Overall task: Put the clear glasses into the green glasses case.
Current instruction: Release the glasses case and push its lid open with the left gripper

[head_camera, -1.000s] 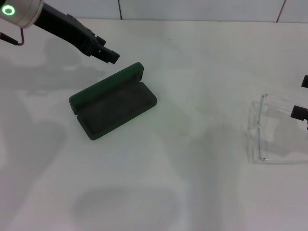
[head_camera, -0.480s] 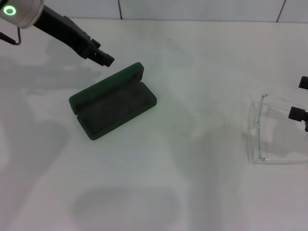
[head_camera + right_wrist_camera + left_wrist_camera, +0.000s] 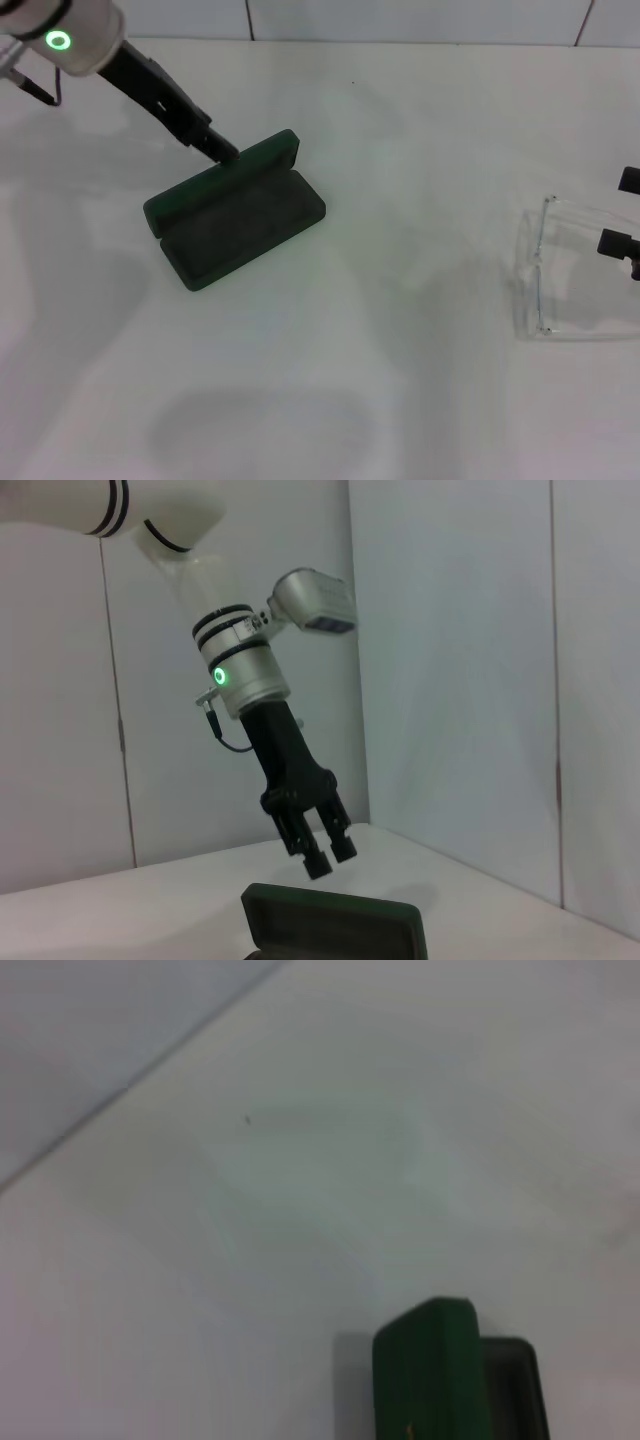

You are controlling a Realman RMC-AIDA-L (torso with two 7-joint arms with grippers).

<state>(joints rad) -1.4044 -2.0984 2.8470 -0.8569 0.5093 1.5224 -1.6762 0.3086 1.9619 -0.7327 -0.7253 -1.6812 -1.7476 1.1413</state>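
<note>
Hovering just over the green glasses case's (image 3: 235,211) raised lid, left pincer (image 3: 222,150) part open, empty.

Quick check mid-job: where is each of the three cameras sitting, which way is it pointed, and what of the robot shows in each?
Head: high, looking down at the table; open green case, clear glasses, left gripper at the lid, right gripper by the glasses.
Left wrist: just above the case, facing its lid edge; no fingers show.
Right wrist: low, facing across to the left gripper over the case.
All share the case.
</note>
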